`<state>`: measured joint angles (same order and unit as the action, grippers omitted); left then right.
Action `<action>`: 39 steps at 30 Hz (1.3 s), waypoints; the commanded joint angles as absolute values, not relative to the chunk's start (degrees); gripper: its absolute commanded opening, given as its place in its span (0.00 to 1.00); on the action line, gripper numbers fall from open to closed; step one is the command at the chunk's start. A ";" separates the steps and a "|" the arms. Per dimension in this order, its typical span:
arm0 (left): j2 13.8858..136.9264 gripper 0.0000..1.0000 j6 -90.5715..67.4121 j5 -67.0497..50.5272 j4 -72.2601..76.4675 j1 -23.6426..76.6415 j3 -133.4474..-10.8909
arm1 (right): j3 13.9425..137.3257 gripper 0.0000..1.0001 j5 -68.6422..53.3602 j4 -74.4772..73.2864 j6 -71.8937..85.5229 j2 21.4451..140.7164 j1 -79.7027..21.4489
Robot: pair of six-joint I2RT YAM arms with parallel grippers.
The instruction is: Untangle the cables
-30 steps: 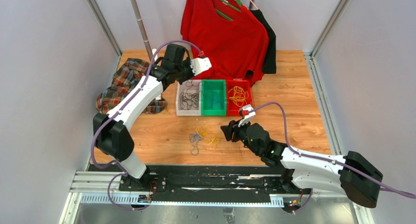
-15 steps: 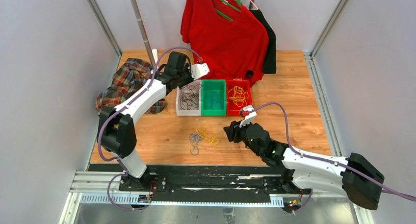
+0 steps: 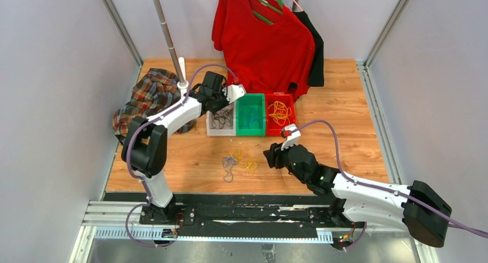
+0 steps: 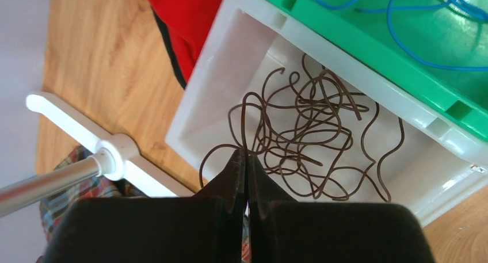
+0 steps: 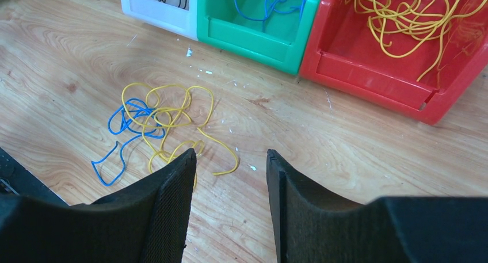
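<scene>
A tangle of yellow cable [image 5: 167, 113] and blue cable [image 5: 124, 125] lies loose on the wood table [image 3: 239, 160]. My right gripper [image 5: 230, 153] hovers open just to its right [image 3: 269, 156], nothing between its fingers. My left gripper [image 4: 246, 153] is over the back-left corner of the white bin [image 4: 201, 96], shut on a strand of the dark cable [image 4: 311, 130] that lies curled in the bin. The same gripper [image 3: 220, 105] shows from above at the bin's back. Blue cables [image 4: 403, 21] lie in the green bin [image 5: 253, 35], yellow cables [image 5: 403, 15] in the red bin [image 5: 368, 79].
A red shirt [image 3: 265, 38] on a green hanger hangs behind the bins, over a black garment [image 3: 315, 44]. A plaid cloth [image 3: 147, 96] lies at the left. A metal pole [image 3: 167, 33] stands on a white cross foot [image 4: 86, 159] beside the white bin.
My left gripper has come down and back toward the white bin, staying shut. My right gripper has shifted slightly away from the tangle, its jaws a touch wider.
</scene>
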<state>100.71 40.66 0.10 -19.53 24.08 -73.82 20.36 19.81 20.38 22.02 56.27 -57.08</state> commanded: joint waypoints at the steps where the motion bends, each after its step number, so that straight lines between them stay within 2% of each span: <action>1: 102.22 0.00 39.57 1.72 -14.53 23.57 -72.04 | 22.63 0.49 21.39 18.19 21.26 54.91 -56.29; 10: 104.19 0.02 38.36 0.54 -12.85 23.61 -70.90 | 22.54 0.52 20.16 17.37 21.98 55.22 -56.36; 13: 104.38 0.15 36.54 -1.03 -14.94 23.56 -72.65 | 23.23 0.56 18.02 17.71 22.43 57.18 -56.26; 16: 102.77 0.35 35.38 -3.81 -19.07 23.54 -75.41 | 24.20 0.59 13.90 18.11 22.81 60.31 -56.34; 20: 99.28 0.68 35.09 -8.72 -26.89 23.51 -79.49 | 26.23 0.63 9.31 18.18 22.94 64.89 -56.34; 22: 97.84 0.79 35.10 -10.37 -30.59 23.41 -81.42 | 27.26 0.63 8.57 18.51 22.87 67.57 -56.35; 28: 94.88 0.98 35.07 -15.69 -42.57 22.80 -86.54 | 29.51 0.63 4.81 23.39 22.31 77.74 -56.34; 29: 94.52 0.99 34.95 -16.02 -44.55 22.83 -87.40 | 30.31 0.62 4.16 23.53 21.99 79.69 -56.34; 34: 90.43 0.98 35.07 -17.19 -51.75 22.68 -88.30 | 32.37 0.50 4.80 24.28 21.30 85.91 -56.34; 35: 89.52 0.98 34.96 -17.55 -52.45 22.63 -87.76 | 32.53 0.44 5.21 24.55 21.23 86.21 -56.29; 39: 85.82 0.98 34.40 -19.74 -53.46 22.64 -83.62 | 34.16 0.04 7.61 21.05 22.02 84.25 -55.40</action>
<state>90.15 35.18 -16.10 -48.77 23.24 -86.61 31.42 5.56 22.22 21.45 86.26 -56.86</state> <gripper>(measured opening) 0.980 0.180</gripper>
